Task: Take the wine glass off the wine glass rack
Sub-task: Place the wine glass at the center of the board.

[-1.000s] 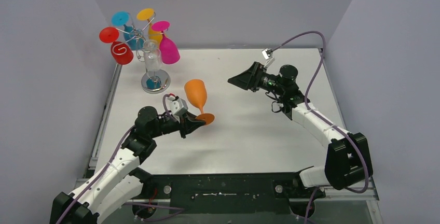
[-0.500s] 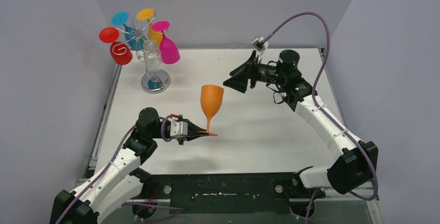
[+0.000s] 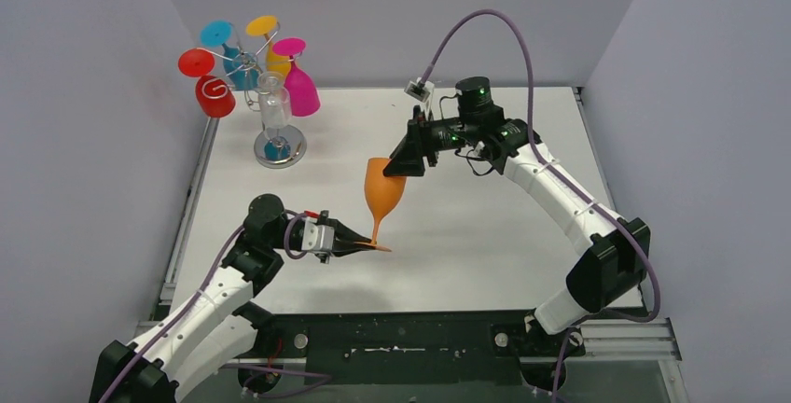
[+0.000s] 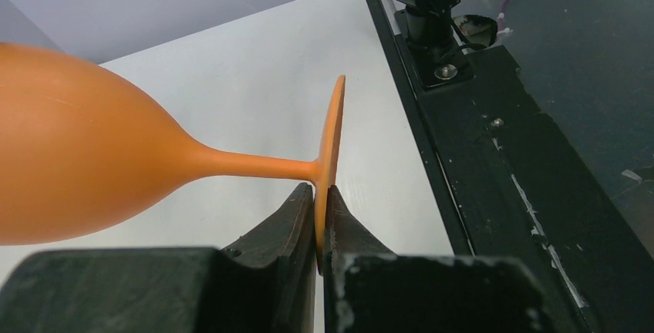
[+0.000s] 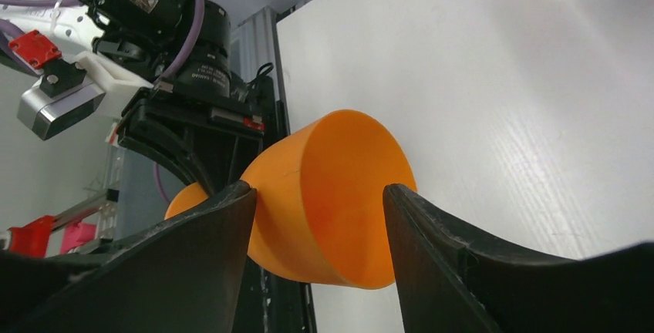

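Handover looks to be the step in hand. Nearest, the left gripper [image 4: 320,194] is pinched fully closed on the rim of the flat foot of the orange opaque stemmed wine glass [image 3: 383,188], holding it upright over the white table [image 3: 485,244], a little toward 7 o'clock of its middle. Higher up, the right gripper [image 5: 320,190] reaches in from 2 o'clock, its jaws standing wide on either side of the bowl; whether they press on it yet I cannot tell. Far off at 10 o'clock stands the silver wire wine glass rack [image 3: 293,154] with its round shiny base, well apart from the orange glass and hung with other glasses [image 3: 303,93], red, blue, yellow, magenta and clear. The orange glass is off the rack, I judge. The next move calls for the right jaws to close gently and squarely on the bowl before the left lets go of the foot, lest the glass tip
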